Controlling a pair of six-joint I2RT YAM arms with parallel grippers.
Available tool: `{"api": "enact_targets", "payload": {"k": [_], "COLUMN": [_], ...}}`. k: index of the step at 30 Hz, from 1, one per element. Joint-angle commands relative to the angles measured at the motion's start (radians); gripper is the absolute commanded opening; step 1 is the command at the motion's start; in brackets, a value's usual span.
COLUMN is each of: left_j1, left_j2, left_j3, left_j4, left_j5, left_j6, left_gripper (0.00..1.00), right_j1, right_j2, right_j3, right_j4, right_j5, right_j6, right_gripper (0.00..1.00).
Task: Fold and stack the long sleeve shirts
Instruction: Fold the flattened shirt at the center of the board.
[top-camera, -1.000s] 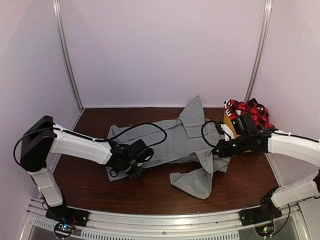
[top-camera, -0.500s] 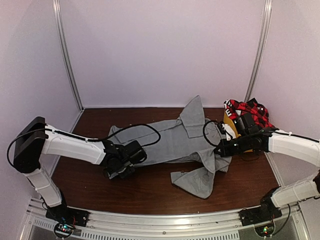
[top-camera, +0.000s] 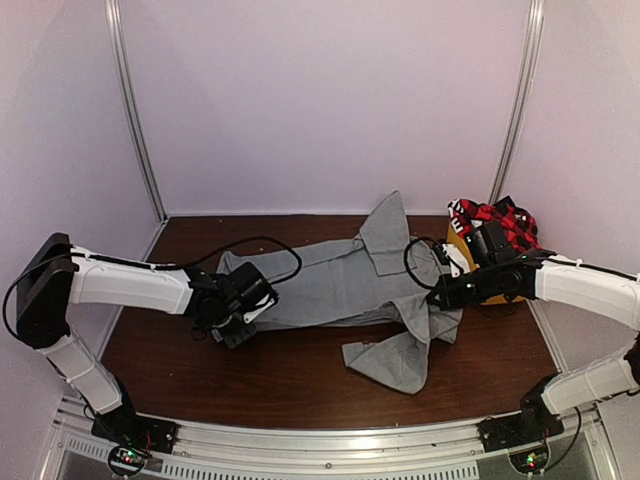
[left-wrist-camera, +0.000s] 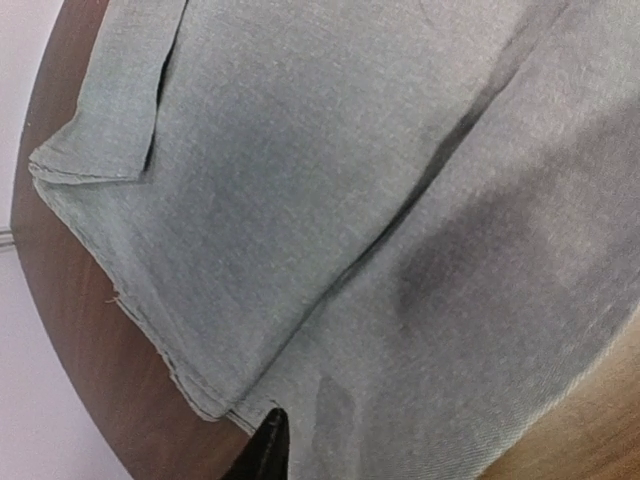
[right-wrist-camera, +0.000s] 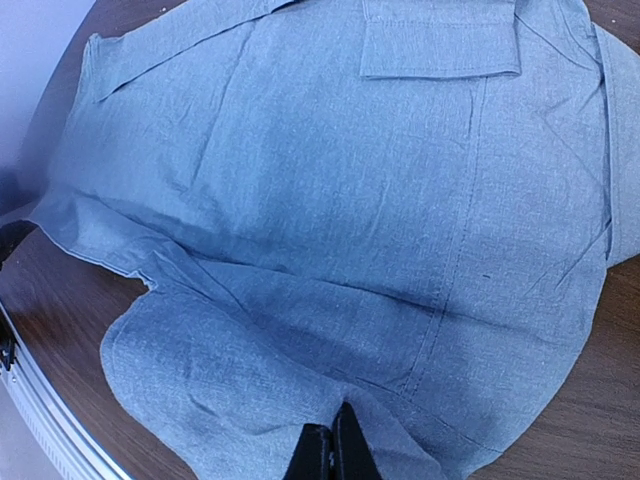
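The left gripper has slid left to the grey shirt at its hem corner; I cannot tell whether its fingers grip. The right gripper has its fingers pinching the shirt's right end, so a fold looks ready to start.

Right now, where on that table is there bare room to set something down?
Bare table runs along the near edge, between the grey shirt and the front rail. A smaller patch lies far left, behind the shirt. Crowded: the far right, with yellow tub and plaid shirt.
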Motion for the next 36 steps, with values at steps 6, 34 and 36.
{"api": "enact_targets", "payload": {"k": [6,34,36], "left_j1": [0.026,0.365,0.375], "left_j2": [-0.053,0.177,0.204], "left_j3": [0.021,0.236,0.249], "left_j4": [-0.037,-0.1,-0.1], "left_j5": [0.167,0.356,0.343], "left_j6": [0.063,0.115,0.105], "left_gripper": [0.09,0.17,0.19], "right_j1": [-0.01,-0.045,-0.05], "right_j2": [0.019,0.395,0.432], "right_j3": [0.027,0.32,0.343], "right_j4": [0.007,-0.015,-0.015], "right_j5": [-0.002,0.058,0.056], "right_j6": [-0.015,-0.121,-0.128], "right_gripper": [0.0,0.0,0.0]}}
